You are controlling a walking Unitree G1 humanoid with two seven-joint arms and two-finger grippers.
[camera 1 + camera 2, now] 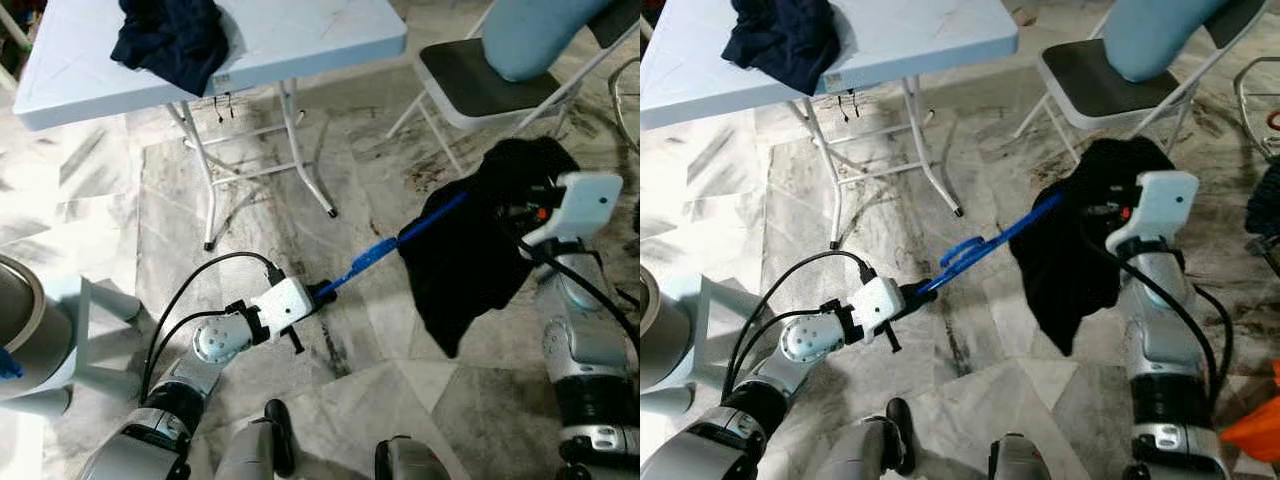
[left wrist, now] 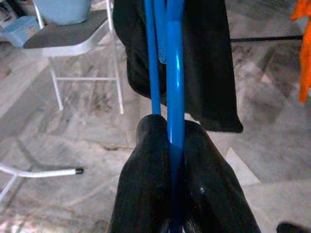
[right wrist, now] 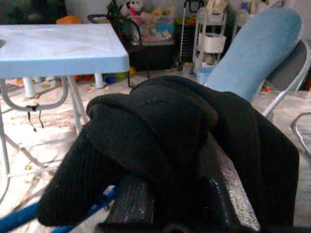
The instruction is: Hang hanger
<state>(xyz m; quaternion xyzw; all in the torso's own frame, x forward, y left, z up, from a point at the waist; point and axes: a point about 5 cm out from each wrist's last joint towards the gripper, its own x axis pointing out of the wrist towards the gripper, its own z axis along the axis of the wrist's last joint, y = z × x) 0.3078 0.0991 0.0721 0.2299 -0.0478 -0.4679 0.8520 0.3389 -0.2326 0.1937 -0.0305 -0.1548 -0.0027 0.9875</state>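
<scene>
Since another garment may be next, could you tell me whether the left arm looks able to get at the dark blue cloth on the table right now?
Probably not: the left gripper is shut on the blue hanger, over the floor, well short of the dark blue cloth on the table.

I see the thin blue plastic hanger point(image 1: 400, 245) slanting from my left gripper point(image 1: 318, 293) up into black cloth point(image 1: 470, 250) bunched at my right gripper point(image 3: 180, 194).

Table point(image 1: 300, 35): far left, a cloth point(image 1: 172, 40) lying on it.
Chair point(image 1: 470, 85): far right, beside the table.
Hanger point(image 1: 385, 250): between the grippers, garment point(image 1: 470, 250) draped at its right end.
</scene>
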